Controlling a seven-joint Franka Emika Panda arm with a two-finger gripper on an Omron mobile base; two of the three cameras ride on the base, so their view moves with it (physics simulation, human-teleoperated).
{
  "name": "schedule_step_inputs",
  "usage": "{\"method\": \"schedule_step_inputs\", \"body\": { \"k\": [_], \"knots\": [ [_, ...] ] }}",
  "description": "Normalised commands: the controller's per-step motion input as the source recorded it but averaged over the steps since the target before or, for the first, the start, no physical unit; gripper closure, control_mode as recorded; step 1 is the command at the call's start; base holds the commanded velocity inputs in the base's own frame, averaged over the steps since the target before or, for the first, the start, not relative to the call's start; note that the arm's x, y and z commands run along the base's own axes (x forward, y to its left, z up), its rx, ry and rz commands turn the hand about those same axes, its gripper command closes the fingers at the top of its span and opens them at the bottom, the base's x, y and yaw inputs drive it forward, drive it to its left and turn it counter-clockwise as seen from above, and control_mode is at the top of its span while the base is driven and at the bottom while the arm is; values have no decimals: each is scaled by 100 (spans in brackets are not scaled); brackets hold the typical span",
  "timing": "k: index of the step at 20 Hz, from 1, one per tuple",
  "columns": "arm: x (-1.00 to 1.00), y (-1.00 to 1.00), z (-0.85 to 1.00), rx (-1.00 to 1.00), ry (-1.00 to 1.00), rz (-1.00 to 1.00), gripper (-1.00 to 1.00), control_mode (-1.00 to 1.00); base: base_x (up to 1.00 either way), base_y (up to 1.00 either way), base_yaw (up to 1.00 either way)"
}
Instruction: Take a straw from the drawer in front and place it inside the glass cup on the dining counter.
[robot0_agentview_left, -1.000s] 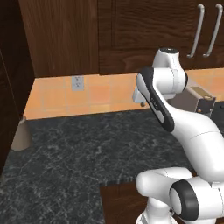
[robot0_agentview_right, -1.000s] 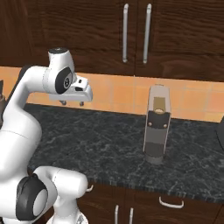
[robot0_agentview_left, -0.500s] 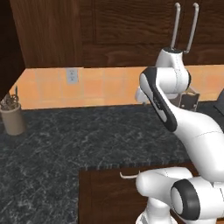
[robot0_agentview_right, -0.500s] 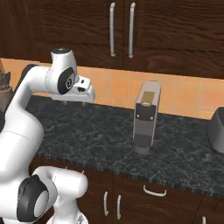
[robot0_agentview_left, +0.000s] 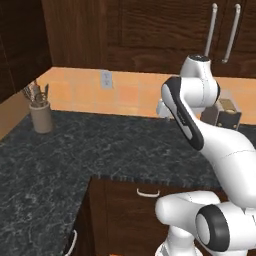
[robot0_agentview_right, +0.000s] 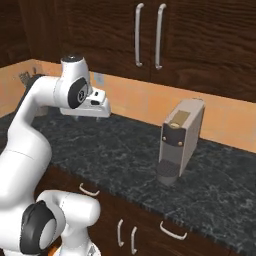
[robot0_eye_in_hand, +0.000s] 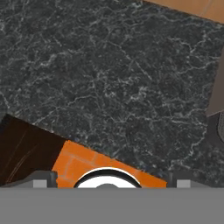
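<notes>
Left base view, left to right: utensil crock (robot0_agentview_left: 41, 114) on the black granite surface (robot0_agentview_left: 100, 150), wall outlet (robot0_agentview_left: 106, 79) on the orange backsplash, then the arm with its hand raised above the granite, coffee machine (robot0_agentview_left: 226, 112) behind it. Below the granite edge, a drawer (robot0_agentview_left: 145, 200) front with a small curved silver handle sits shut. Right base view: claw (robot0_agentview_right: 86, 116) hangs off the hand, pointing down at the granite, coffee machine well to its right, more curved handles on the fronts under the surface. Hand view: speckled granite straight below, finger tips (robot0_eye_in_hand: 40, 178) at the bottom corners, set wide apart, nothing between them. Straw is presumably inside the closed drawer, so it lies below and back toward the base from the claw; its long axis can't be told. Likely next: drop the claw to the handle and pull.
</notes>
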Motion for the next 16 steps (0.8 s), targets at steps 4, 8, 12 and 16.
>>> {"method": "schedule_step_inputs", "body": {
  "k": [4,8,12,16],
  "knots": [
    [0,0,0,0,0,0,-100,100,-56,-36,47],
    [0,0,0,0,0,0,-100,100,-54,-39,48],
    [0,0,0,0,0,0,-100,100,-44,-39,48],
    [0,0,0,0,0,0,-100,100,-25,-33,48]
  ]
}}
